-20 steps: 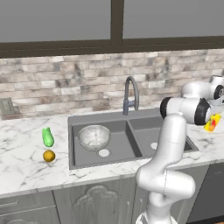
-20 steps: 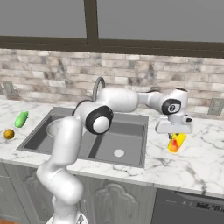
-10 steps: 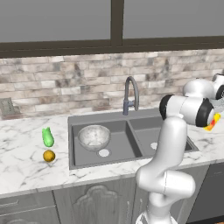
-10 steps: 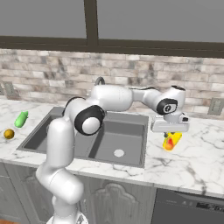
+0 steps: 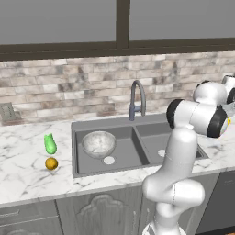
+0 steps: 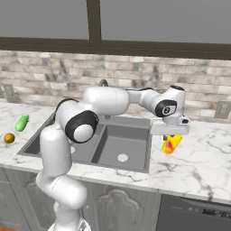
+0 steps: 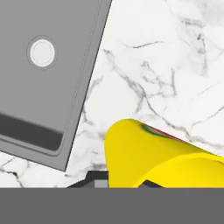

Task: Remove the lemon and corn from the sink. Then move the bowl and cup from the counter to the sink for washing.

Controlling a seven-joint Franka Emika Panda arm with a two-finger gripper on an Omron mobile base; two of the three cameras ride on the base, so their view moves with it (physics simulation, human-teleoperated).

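- Left base view: the corn (image 5: 50,144) and the lemon (image 5: 52,164) lie on the marble counter (image 5: 23,170) left of the sink (image 5: 137,120), the lemon just in front of the corn and apart from it. So the first half of the task looks done. The bowl (image 5: 98,143) sits in the left basin beside its drain, so that item seems finished too. The faucet (image 5: 136,98) stands behind the divider between the basins. The arm reaches off to the right, and a sliver of yellow shows at its far side.
- Right base view: the gripper (image 6: 170,135) hangs over the counter just right of the sink, closed on the cup (image 6: 171,143), which tilts below the hand and appears lifted clear of the marble, though contact at its lower end is hard to rule out. The right basin beside it holds nothing but its drain. The corn (image 6: 21,122) and lemon (image 6: 8,138) show at the far left.
- Hand view: the cup (image 7: 153,159) lies across the lower frame, pinched between the dark fingertips (image 7: 94,179), its red mark along the upper side. The sink rim and a drain lie to the upper left. What remains, I judge, is carrying the cup across the rim and letting it go in a basin.
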